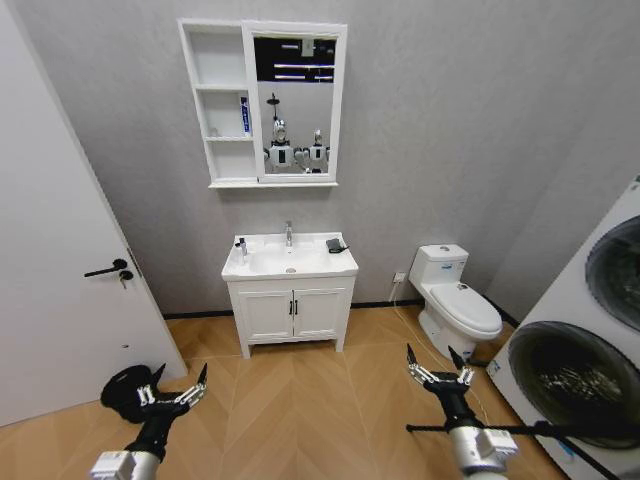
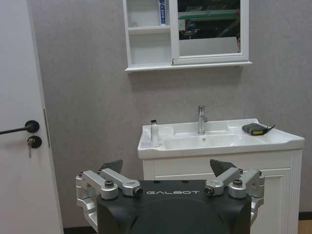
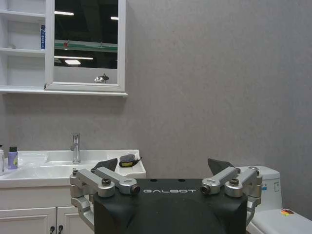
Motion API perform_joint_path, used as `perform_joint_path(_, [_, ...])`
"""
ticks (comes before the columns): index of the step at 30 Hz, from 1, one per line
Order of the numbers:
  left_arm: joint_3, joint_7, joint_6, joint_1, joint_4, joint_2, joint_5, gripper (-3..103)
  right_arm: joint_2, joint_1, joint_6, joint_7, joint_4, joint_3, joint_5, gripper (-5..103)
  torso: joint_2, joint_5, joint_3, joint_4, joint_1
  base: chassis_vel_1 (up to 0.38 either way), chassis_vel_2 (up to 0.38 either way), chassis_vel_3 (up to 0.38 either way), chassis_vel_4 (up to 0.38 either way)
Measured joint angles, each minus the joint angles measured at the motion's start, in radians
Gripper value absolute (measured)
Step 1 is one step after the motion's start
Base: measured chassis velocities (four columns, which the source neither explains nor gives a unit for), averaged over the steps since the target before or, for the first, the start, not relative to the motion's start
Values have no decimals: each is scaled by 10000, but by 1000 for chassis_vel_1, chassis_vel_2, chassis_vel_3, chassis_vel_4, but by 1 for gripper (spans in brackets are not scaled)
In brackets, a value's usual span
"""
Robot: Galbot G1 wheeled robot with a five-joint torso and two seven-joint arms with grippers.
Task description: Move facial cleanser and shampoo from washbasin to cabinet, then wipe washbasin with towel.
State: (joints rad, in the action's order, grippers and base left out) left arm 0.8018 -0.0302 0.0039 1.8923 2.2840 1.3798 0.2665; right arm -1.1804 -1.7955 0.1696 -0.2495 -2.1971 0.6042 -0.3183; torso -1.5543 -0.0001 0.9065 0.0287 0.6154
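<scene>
Cabinet (image 1: 225, 100) above washbasin (image 1: 290, 263)

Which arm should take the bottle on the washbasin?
Left, probably. The bottle stands at the washbasin's left end, on the left gripper's side. Both jaws are open, both far back; the right gripper sits nearer the toilet.

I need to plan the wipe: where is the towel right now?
In the head view the towel lies on the washbasin's back right corner, right of the chrome tap, below the mirror.

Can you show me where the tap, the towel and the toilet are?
Tap (image 2: 202, 119), left wrist view, on its upright chrome body.
Towel (image 1: 335, 244), head view, on its dark middle.
Toilet (image 1: 465, 309), head view, on its closed lid.
</scene>
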Motion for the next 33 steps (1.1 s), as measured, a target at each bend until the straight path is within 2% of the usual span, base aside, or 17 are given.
perform_joint_path(20, [-214,0,-9,69,10,123,-124,98,-259,-82,396,62,129,-128,191,100,-2,0,-1,2,-3,-28,19,23,-28])
perform_joint_path(21, [-201,0,-9,59,10,122,-112,101,-281,-73,397,67,139,-143,205,100,-1,1,0,0,-2,-124,154,162,-138])
perform_joint_path(22, [-175,-1,-8,50,4,112,-96,98,-305,-68,399,76,154,-159,229,100,-1,0,0,0,-2,-167,154,206,-183])
perform_joint_path(33, [-133,-2,-8,-28,-117,57,-36,97,-343,-48,441,95,235,-231,305,100,0,4,1,1,0,-221,222,239,-233])
